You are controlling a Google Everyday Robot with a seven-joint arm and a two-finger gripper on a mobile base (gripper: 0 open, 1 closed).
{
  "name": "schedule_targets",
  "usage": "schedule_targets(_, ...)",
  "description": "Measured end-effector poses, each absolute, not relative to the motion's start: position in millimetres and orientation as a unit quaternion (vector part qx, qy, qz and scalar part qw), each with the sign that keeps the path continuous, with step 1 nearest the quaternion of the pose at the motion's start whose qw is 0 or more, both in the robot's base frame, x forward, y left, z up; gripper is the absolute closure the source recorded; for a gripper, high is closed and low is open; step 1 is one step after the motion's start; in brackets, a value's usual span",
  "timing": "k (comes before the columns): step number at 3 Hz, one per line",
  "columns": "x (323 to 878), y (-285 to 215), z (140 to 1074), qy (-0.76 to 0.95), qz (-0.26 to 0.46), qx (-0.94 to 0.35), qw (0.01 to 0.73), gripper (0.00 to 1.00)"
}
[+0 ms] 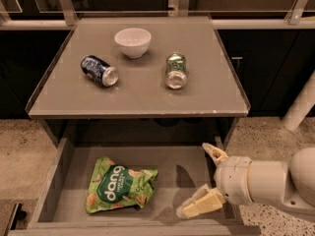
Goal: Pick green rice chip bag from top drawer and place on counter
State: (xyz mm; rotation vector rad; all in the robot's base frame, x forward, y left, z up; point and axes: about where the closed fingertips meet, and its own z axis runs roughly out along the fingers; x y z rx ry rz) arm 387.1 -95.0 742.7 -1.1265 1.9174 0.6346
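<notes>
The green rice chip bag (118, 191) lies flat on the bottom of the open top drawer (59, 168), left of its middle. The counter (142, 58) stands above the drawer. My gripper (203, 179) is over the right part of the drawer, to the right of the bag and apart from it. It is open and empty, with one fingertip (212, 151) up near the drawer's right wall and the other (193, 209) low near the front edge.
On the counter stand a white bowl (133, 42), a blue can (99, 71) lying on its side and a green-patterned can (175, 71) lying on its side. The drawer's front wall (133, 227) is below my gripper. A speckled floor lies on both sides.
</notes>
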Motion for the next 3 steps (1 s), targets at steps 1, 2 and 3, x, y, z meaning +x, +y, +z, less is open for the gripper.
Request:
schedule_targets(1, 397.6, -96.6, 717.1, 0.763, 0.250, -0.439, 0.404, 0.00)
schedule_targets(2, 429.1, -87.0, 684.1, 0.775, 0.204, -0.464, 0.378, 0.00)
schedule_targets(3, 461.3, -75.9, 658.2, 0.782, 0.148, -0.489, 0.357, 0.00)
